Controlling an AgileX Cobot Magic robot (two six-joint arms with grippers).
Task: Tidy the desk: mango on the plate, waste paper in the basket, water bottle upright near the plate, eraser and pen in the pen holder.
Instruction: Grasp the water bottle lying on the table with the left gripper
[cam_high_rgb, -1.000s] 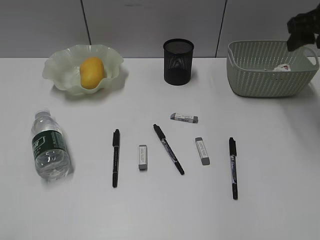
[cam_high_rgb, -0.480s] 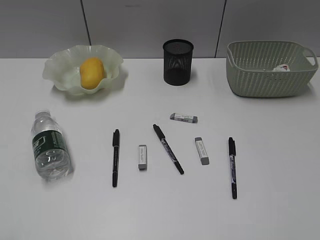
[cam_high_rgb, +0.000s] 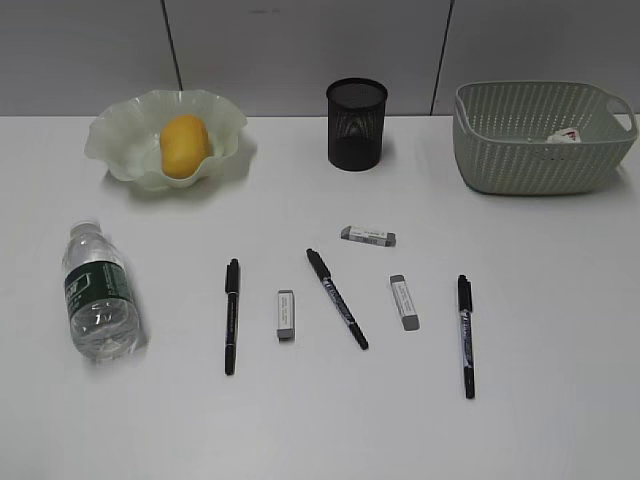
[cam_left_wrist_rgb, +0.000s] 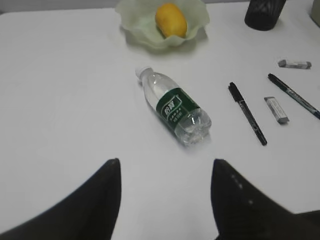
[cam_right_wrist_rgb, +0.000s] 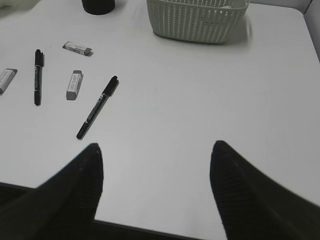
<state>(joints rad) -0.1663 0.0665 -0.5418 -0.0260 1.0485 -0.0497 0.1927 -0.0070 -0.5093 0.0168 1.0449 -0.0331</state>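
Since a moment ago, my right arm had gone from above the basket (cam_high_rgb: 540, 140); my left claw (cam_left_wrist_rgb: 165, 195) and right claw (cam_right_wrist_rgb: 155, 185) hung wide and empty over the desk (cam_high_rgb: 560, 420); the water bottle (cam_high_rgb: 98, 295) lay on its side; three pens and three erasers lay in the middle; farther back, the mango (cam_high_rgb: 184, 145) sat in the plate (cam_high_rgb: 120, 135), the pen holder (cam_high_rgb: 356, 124) stood, and the waste paper (cam_high_rgb: 565, 135) lay in the basket.

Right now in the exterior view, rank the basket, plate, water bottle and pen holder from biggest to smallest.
1. basket
2. plate, close to the basket
3. water bottle, nearer the camera, so unsure
4. pen holder
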